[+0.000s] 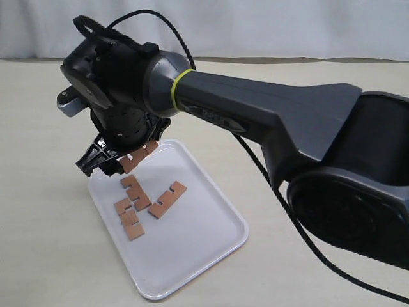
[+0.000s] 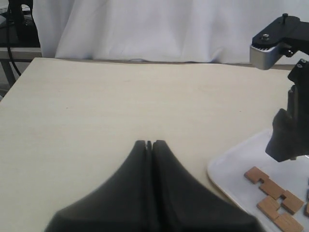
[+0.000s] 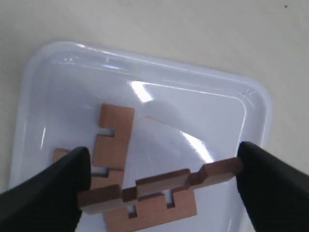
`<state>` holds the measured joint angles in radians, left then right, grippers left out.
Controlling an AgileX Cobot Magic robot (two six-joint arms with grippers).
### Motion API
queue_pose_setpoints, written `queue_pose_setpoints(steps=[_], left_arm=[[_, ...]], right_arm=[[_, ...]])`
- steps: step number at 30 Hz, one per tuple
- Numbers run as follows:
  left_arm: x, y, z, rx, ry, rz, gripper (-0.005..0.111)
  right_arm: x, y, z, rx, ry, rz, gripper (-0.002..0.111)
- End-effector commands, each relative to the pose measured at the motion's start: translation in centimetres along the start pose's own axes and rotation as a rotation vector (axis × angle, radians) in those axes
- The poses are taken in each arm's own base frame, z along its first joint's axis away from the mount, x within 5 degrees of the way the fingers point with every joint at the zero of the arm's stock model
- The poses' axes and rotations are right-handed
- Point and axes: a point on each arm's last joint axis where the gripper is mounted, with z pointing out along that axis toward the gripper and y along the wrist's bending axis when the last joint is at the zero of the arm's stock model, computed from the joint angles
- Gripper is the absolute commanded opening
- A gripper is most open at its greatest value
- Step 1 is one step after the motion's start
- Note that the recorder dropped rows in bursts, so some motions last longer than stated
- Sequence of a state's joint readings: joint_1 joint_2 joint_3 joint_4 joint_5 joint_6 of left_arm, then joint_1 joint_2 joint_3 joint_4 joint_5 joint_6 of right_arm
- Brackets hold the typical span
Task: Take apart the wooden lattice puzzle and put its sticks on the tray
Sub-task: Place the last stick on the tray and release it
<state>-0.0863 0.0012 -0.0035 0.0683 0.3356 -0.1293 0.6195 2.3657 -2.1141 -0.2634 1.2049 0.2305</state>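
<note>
Reddish-brown notched wooden stick (image 3: 159, 182) hangs clamped by its ends in the right gripper (image 3: 161, 166), whose arm reaches across with its wrist bent down over the flat white plastic tray (image 1: 204, 240). Three more sticks (image 1: 167, 199) lie on the tray. The left gripper (image 2: 149, 144) hovers over the beige table (image 2: 96, 106), fingers pressed together, empty.

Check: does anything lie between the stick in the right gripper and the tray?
Partly: in the right wrist view a laid stick shows directly behind the held stick in the right gripper; the tray is bare beside it.
</note>
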Motion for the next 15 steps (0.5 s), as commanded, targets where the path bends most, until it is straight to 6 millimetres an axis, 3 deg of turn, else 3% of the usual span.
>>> queue_pose_setpoints(steps=[1, 6, 10, 13, 15], left_arm=[[0.0, -0.1, 0.0, 0.009, -0.012, -0.001, 0.000], [0.0, 0.0, 0.0, 0.008, -0.010, 0.001, 0.000], [0.0, 0.0, 0.0, 0.008, -0.010, 0.001, 0.000], [0.0, 0.0, 0.0, 0.008, -0.010, 0.001, 0.000], [0.0, 0.0, 0.0, 0.008, -0.010, 0.001, 0.000]], right_arm=[[0.4, -0.4, 0.1, -0.051, 0.038, -0.008, 0.004], [0.5, -0.5, 1.4, 0.004, 0.055, -0.008, 0.010], [1.4, -0.8, 2.7, 0.058, 0.097, -0.031, 0.042], [1.6, -0.8, 2.8, 0.066, 0.105, -0.039, 0.073], [1.6, -0.7, 2.5, 0.054, 0.101, -0.039, 0.083]])
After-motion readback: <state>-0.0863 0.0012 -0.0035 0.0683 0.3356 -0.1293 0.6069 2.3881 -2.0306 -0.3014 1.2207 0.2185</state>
